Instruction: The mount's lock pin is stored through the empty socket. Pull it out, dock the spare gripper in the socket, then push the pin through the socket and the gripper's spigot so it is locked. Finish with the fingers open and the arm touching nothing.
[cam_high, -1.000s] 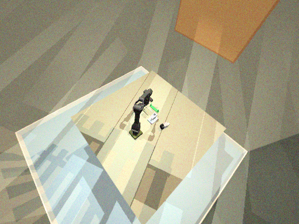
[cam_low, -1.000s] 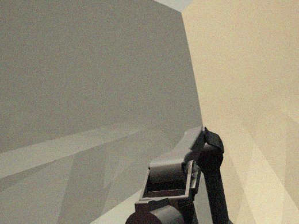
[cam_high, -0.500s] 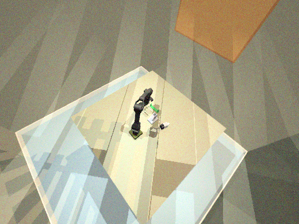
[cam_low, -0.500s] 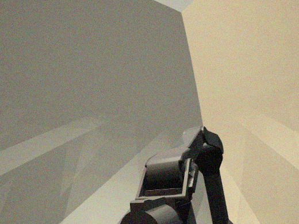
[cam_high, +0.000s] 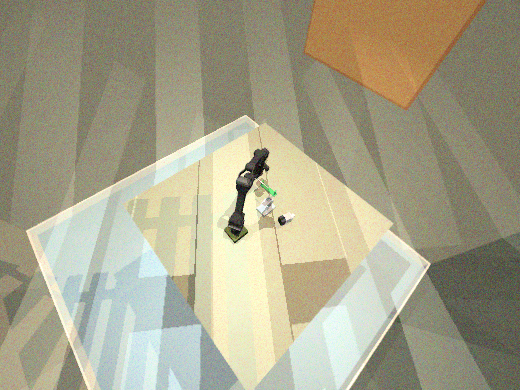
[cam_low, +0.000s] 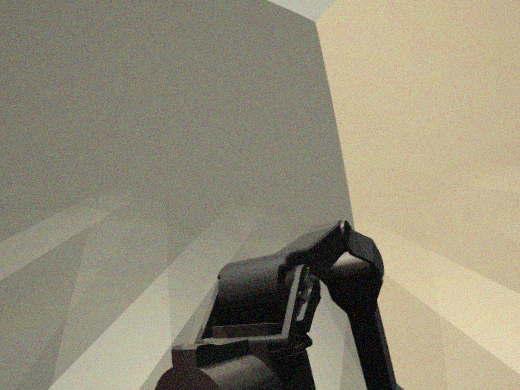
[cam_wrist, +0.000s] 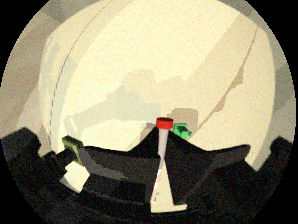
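My gripper (cam_wrist: 163, 137) (cam_high: 266, 169) is shut on the lock pin. The pin (cam_wrist: 163, 144) has a pale shaft and a red head, which stands up just beyond the fingertips in the wrist view. The white mount (cam_high: 264, 207) stands on the table, away from the gripper; its socket is too small to make out. The spare gripper (cam_high: 285, 219), seemingly the black piece with a white end, lies beside the mount. In the exterior view the arm shows large, but the fingertips and the pin do not show.
A green piece (cam_high: 268, 188) (cam_wrist: 182, 131) lies between the arm's hand and the mount. The arm's base stands on an olive plate (cam_high: 235, 239). Pale bluish strips with raised edges border the table (cam_high: 310, 285). An orange panel (cam_high: 390, 45) is far off at the upper right.
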